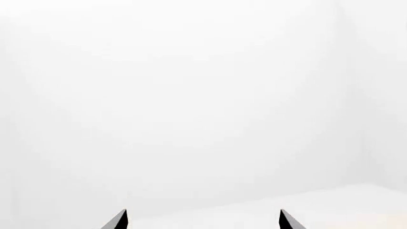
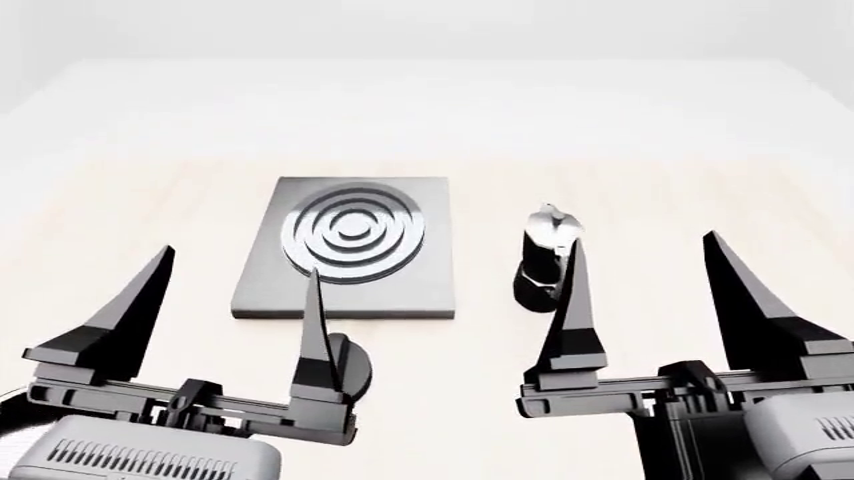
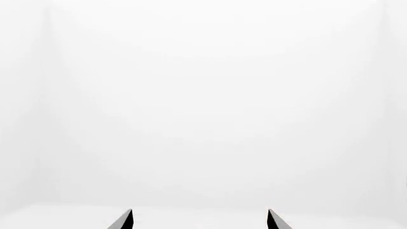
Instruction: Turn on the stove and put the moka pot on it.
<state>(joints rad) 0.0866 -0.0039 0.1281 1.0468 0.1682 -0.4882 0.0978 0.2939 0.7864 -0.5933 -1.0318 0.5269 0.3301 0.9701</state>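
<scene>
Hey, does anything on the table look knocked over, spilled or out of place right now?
Nothing stands out. The moka pot stands upright on the table, to the right of the stove, not on it. Both the left gripper and right gripper are open and empty.

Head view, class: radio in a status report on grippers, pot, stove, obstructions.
Left gripper open, right gripper open, both empty. Black-and-silver faceted moka pot upright on table, right of grey ringed stove plate. Round black knob partly behind left finger. Plate bare.

Grey ringed stove point(image 2: 350, 250); black-and-silver moka pot point(image 2: 546, 255); black fingers point(image 2: 311, 335)
</scene>
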